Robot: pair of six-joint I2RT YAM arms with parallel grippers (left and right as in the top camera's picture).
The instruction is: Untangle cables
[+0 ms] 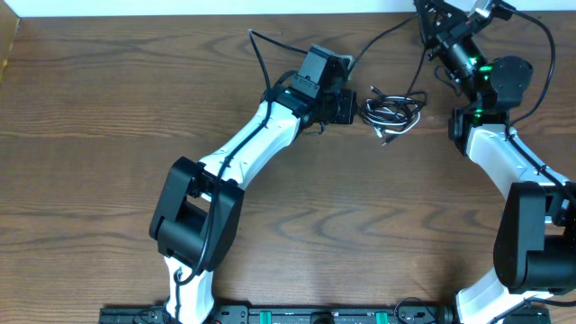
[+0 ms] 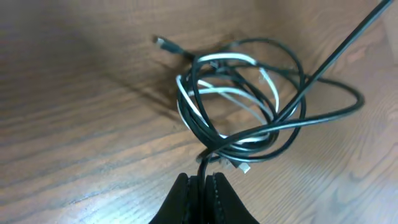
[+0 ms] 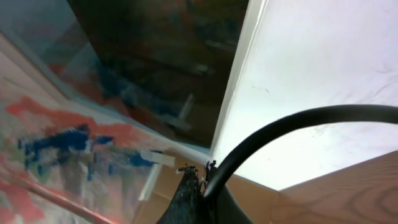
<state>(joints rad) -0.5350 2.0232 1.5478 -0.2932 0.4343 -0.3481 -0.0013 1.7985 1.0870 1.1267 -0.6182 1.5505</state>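
Brown wood-grain tabletop [image 1: 108, 99] fills the overhead view, with one knot of cord lying near its far edge. At that knot the left gripper [image 2: 200, 179] has its jaws pressed fully together. A black strand [image 2: 201, 163] from the near side of the coil runs straight down into them, so it looks pinched there, well above the wood. Just beyond the fingertips lies the tangled bundle of thin black and white cables [image 1: 391, 110]: black loops wound round a shorter white cord [image 2: 231, 59], with a small black plug end [image 2: 160, 41] poking out at the far left and resting on the table. One long black cable [image 2: 348, 45] leaves the coil and climbs taut toward the upper right. It appears to lead to the right gripper [image 3: 200, 177], raised above the back of the table, its jaws closed tight on what I take to be that long black cable [image 3: 298, 119]. The step in hand seems to be drawing one black line free while the other arm anchors the coil. To do it well, I judge the left grip should pin the bundle while the right pulls slowly along the cable's own run. A quick tug could cinch the loops round the white cord or drag the whole knot. Behind the raised wrist a pale wall [image 3: 323, 62] shows, with blurred coloured shapes beside it that I cannot identify.
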